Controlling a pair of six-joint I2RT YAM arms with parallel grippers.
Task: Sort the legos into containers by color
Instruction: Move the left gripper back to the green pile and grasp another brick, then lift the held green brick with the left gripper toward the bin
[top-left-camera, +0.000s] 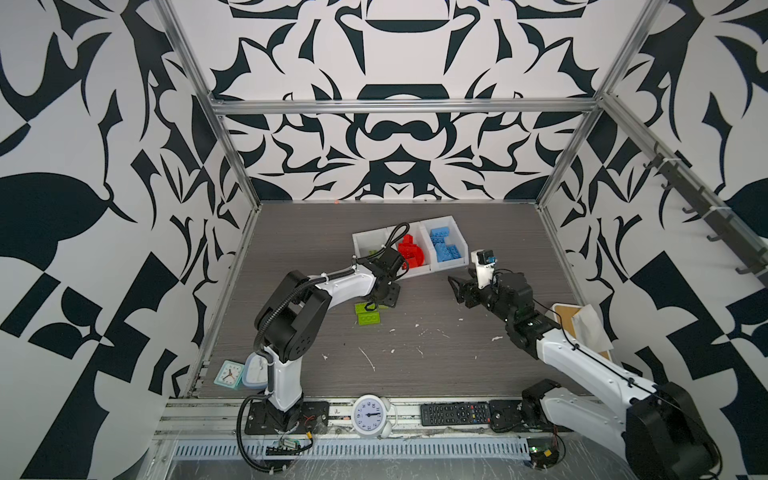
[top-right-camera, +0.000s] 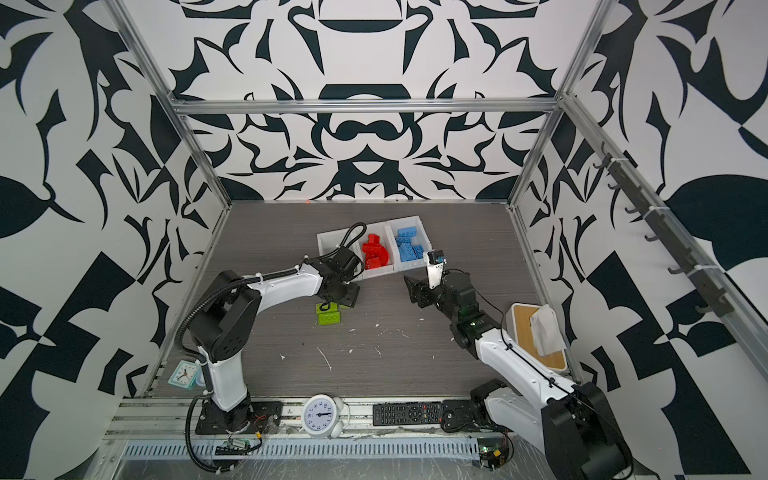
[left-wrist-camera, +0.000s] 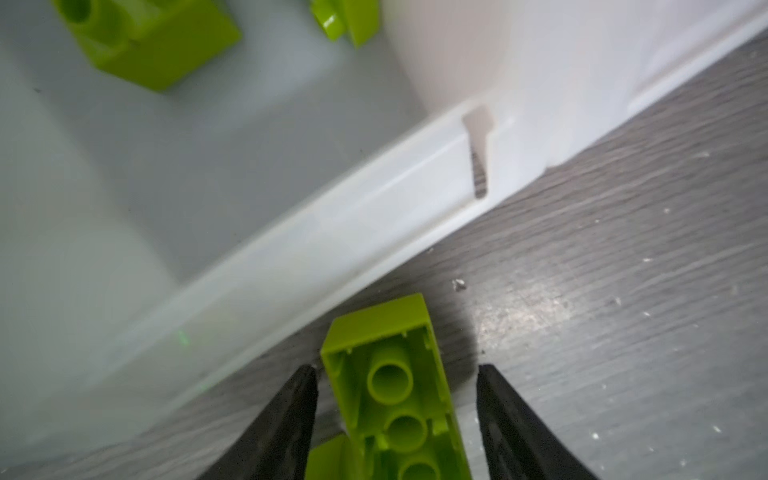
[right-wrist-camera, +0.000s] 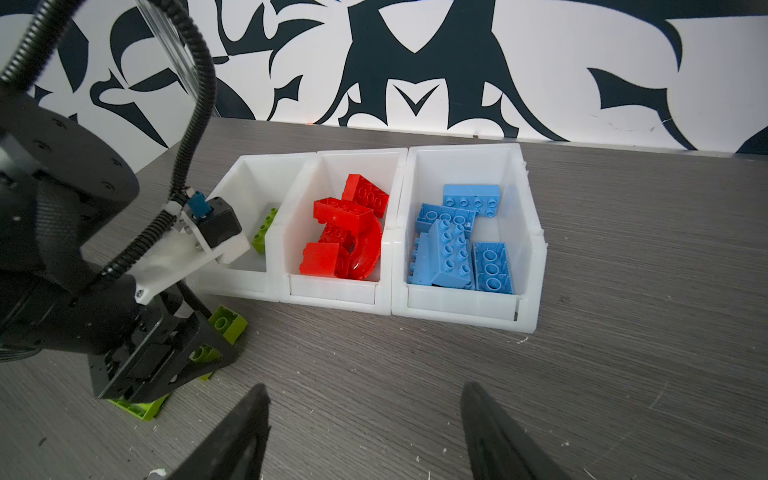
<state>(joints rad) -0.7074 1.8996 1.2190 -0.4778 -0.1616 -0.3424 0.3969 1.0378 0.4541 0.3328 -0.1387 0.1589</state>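
Grip was not yet made: left gripper (left-wrist-camera: 397, 368) was spread astride a brick (left-wrist-camera: 380, 332) beside the bins (left-wrist-camera: 332, 232); flat sides were judged best pinched squarely.

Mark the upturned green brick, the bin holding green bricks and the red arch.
upturned green brick (left-wrist-camera: 390, 374): left wrist view, on its hollow underside.
bin holding green bricks (right-wrist-camera: 274, 178): right wrist view, on its back wall.
red arch (right-wrist-camera: 372, 241): right wrist view, on its curved rim.
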